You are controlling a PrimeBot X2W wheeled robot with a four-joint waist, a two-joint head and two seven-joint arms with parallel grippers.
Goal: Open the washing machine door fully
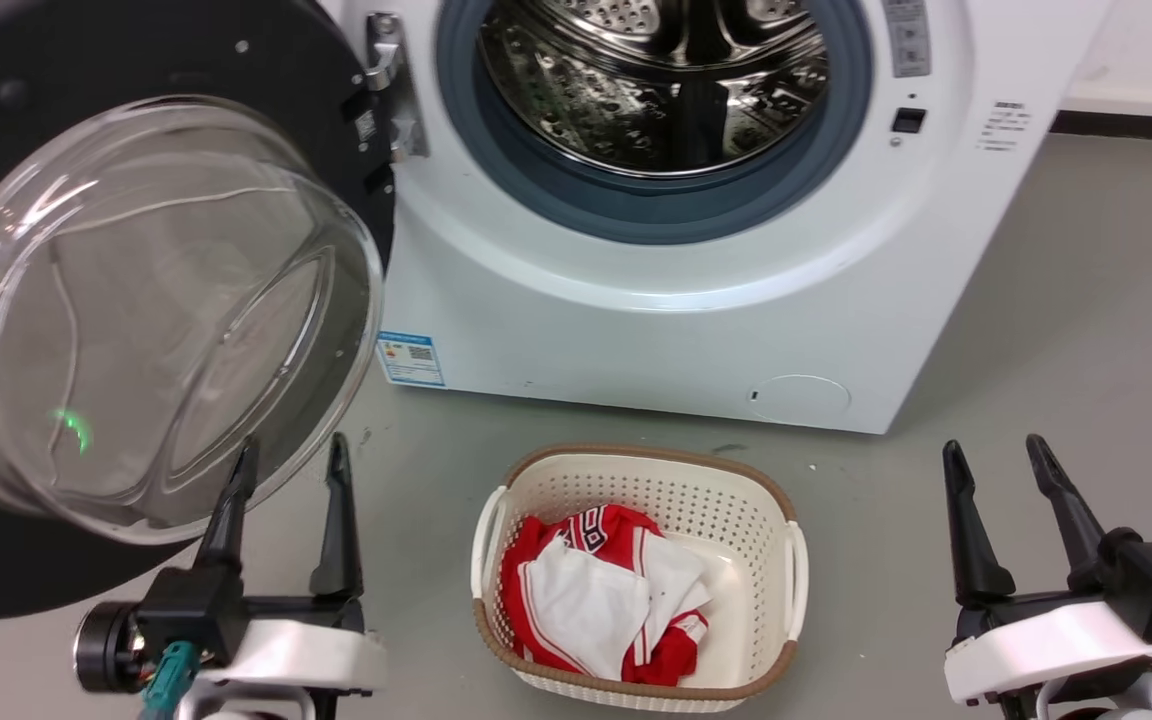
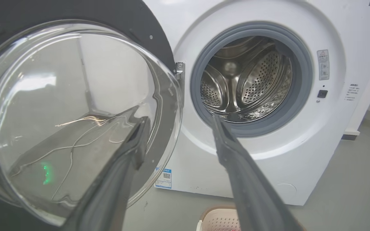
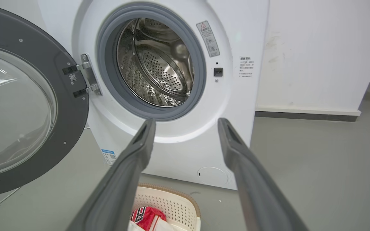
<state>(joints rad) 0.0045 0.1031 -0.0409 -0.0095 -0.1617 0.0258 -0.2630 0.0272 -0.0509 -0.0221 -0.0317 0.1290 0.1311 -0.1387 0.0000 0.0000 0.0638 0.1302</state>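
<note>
Grey floor (image 1: 1036, 300) fronts the washer (image 1: 636, 330), whose door (image 1: 136, 300) hangs swung wide at nine o'clock, baring the drum (image 1: 656, 80), likely why the left gripper (image 1: 293, 445) and right gripper (image 1: 994, 445) sit spread and empty.

The head camera is looking down from behind and above the left pincer (image 1: 293, 445) and right pincer (image 1: 995, 445). It is facing the washing machine (image 1: 636, 330) ahead of them, with the basket (image 1: 656, 452) between them. Each wrist camera is looking forward along its own pincer, the left one sitting close to the door (image 2: 75, 96) and the right one farther back. All three are sharing the drum (image 1: 656, 80).
</note>
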